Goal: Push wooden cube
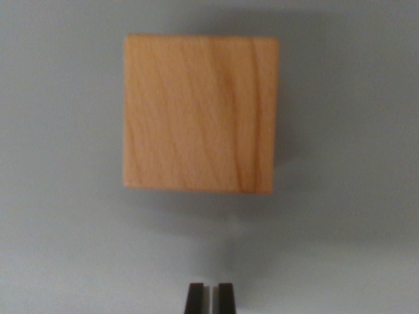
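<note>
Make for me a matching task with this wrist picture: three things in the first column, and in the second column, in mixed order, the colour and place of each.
Column 1:
1. wooden cube
2. gripper
3. surface

Column 2:
A. dark, at the bottom edge
B. pale grey, all around
C. light brown with grain, upper middle

Pairs: 1-C, 2-A, 3-B

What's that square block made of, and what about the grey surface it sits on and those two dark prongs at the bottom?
The block looks like light, unpainted wood: tan with darker grain streaks running down its face. The surface appears a smooth, matte grey, perhaps laminate or painted board; the blur leaves that open. The hand shows two black fingertips close together, likely plastic or rubber, though too little shows to tell.
</note>
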Available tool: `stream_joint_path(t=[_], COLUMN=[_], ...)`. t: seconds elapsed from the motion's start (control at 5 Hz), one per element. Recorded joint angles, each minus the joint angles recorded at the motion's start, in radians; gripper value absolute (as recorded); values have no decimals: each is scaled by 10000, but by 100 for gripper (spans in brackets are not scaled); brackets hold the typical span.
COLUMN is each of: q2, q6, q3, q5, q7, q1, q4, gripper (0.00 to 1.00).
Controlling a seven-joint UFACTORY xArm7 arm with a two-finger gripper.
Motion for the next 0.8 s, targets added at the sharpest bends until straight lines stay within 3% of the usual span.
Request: stream_joint_path(t=[0.6,0.8], q2=[92,230], q6=[58,143], q3=[0,0], q5=[-1,-3], q7=[2,5], q1=[0,1], q4=[150,373], gripper=[100,100])
